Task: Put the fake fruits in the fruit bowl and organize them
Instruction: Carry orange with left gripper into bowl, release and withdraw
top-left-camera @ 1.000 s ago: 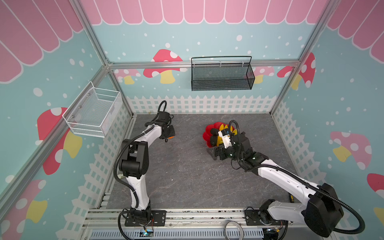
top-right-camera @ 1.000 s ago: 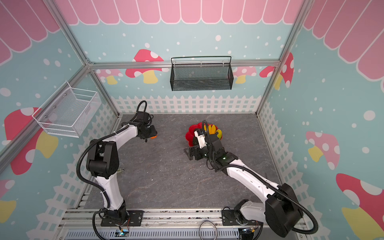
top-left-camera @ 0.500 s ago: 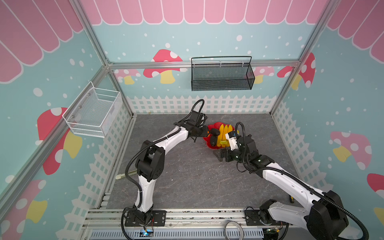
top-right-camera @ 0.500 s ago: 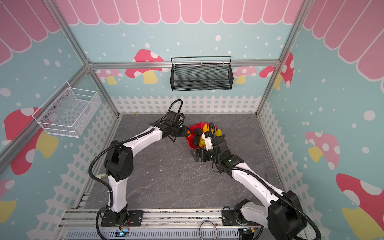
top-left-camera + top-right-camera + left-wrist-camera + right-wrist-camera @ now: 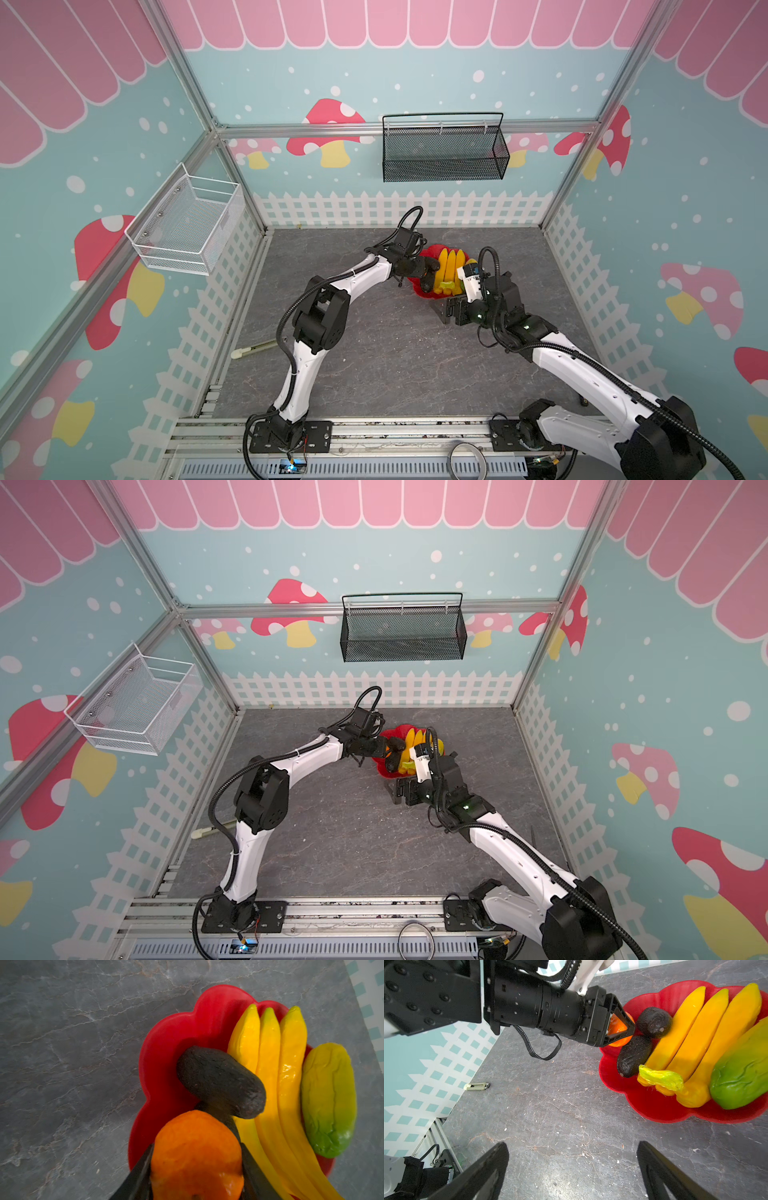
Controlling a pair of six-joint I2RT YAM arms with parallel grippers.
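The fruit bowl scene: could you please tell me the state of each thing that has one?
fruit bowl, upright on the table.
banana bunch, in the fruit bowl.
two avocados, in the fruit bowl beside the banana bunch.
mango, in the fruit bowl against the banana bunch.
orange, gripped above the fruit bowl, not released.
left gripper, fingers shut on the orange.
right gripper, fingers open, empty.
utility knife, lying on the table.

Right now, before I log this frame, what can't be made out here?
- Left wrist view: orange cut off by the bottom edge; lower avocado mostly behind the orange.
- Right wrist view: left gripper hides whether the orange rests on the fruit bowl.
- Every view: banana bunch and avocados cover the bowl's centre.
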